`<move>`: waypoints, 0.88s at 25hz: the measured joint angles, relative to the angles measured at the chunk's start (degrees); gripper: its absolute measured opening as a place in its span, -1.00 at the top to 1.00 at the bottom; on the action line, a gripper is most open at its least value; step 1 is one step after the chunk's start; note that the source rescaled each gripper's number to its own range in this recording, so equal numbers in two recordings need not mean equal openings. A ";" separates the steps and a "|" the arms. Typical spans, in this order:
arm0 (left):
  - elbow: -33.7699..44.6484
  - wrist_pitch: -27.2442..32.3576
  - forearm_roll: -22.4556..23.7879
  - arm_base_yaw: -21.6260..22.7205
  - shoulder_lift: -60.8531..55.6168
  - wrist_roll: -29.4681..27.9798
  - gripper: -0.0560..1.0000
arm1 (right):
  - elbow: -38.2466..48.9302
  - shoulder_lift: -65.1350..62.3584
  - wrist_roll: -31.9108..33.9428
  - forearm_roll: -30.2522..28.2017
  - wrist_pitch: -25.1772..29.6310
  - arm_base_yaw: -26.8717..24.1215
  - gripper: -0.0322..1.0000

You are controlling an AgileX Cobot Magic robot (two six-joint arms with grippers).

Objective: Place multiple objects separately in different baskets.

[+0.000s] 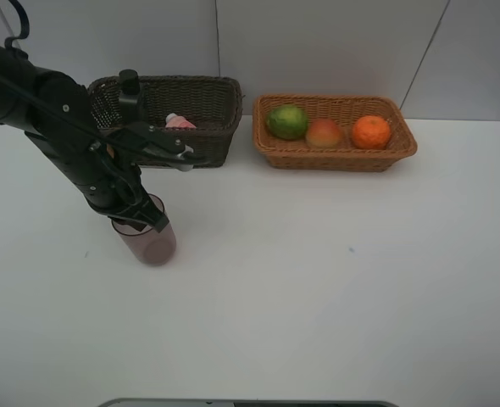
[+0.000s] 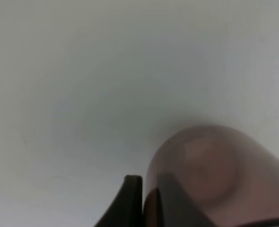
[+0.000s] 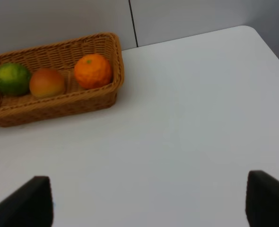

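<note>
Exterior high view shows the left gripper (image 1: 141,214) low over the white desk (image 1: 318,288), its fingers straddling the rim of the translucent pink cup (image 1: 148,240), which stands upright on the desk in front of the dark brown basket (image 1: 208,119). Left wrist view puts one dark finger (image 2: 130,198) just outside the cup wall (image 2: 215,175) and another inside it, so the fingers are clenched on the rim. The small pink labelled bottle (image 1: 180,122) and the dark green pump bottle (image 1: 130,91) sit in the dark basket. The light tan basket (image 1: 402,148) holds the green fruit (image 1: 287,121), the peach-red fruit (image 1: 324,133) and the orange (image 1: 370,131) in a row. Right wrist view shows the right gripper (image 3: 149,201) with fingers spread wide, grasping nothing, above bare desk.
</note>
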 joint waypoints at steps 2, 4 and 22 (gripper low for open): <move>0.00 0.00 0.00 0.00 0.00 0.00 0.89 | 0.00 0.00 0.00 0.00 0.00 0.00 -0.58; 0.00 0.06 0.00 0.00 0.00 0.00 0.89 | 0.00 0.00 0.00 0.00 0.00 0.00 -0.58; -25.76 15.22 1.14 0.00 -1.76 -17.13 0.89 | 0.00 0.00 0.00 0.00 0.00 0.00 -0.58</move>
